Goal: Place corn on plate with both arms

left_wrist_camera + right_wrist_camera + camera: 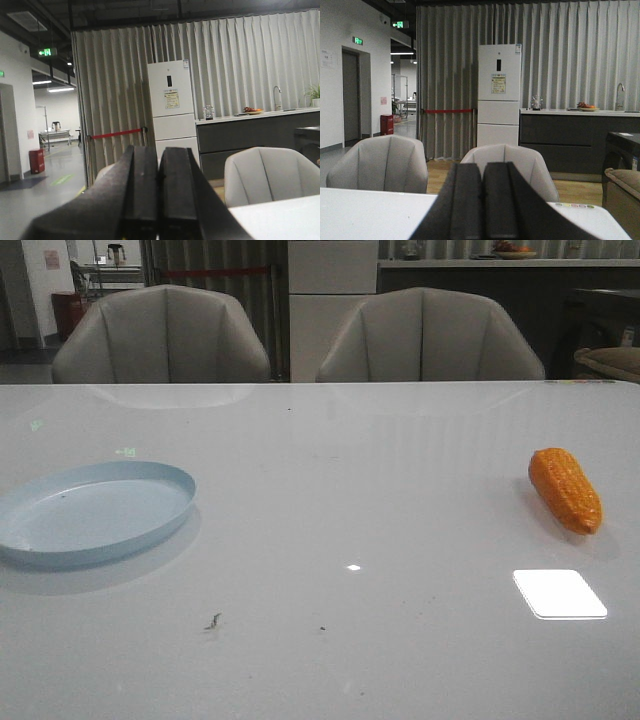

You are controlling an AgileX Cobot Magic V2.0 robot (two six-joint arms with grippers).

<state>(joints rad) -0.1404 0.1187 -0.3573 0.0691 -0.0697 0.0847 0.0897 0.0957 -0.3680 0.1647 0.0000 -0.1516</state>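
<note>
The corn (566, 489) lies on the white tabletop (330, 540), far over on the right side. It is orange and bumpy, and it lies at a slant with its thin end pointing toward the front. Nothing is touching it.

The plate (60, 555) sits on the left side of the tabletop, well apart from the corn. It is round, pale blue and shallow, and nothing is in it.

A bright square of light (559, 593) shines on the tabletop just in front of the corn. A small dark speck (212, 621) lies on the tabletop in front of the plate.

Neither arm shows in the front view. The left pincer (159, 200) is seen only from its own wrist camera. Its two black fingers (141, 195) are pressed together and hold nothing. It points out level at the room. The right pincer (483, 202) looks the same, with its fingers (466, 202) squeezed together and nothing between them.

Behind the tabletop stand two grey chairs (160, 337). Farther back are a white fridge (499, 95) and a long grey curtain (570, 55).
</note>
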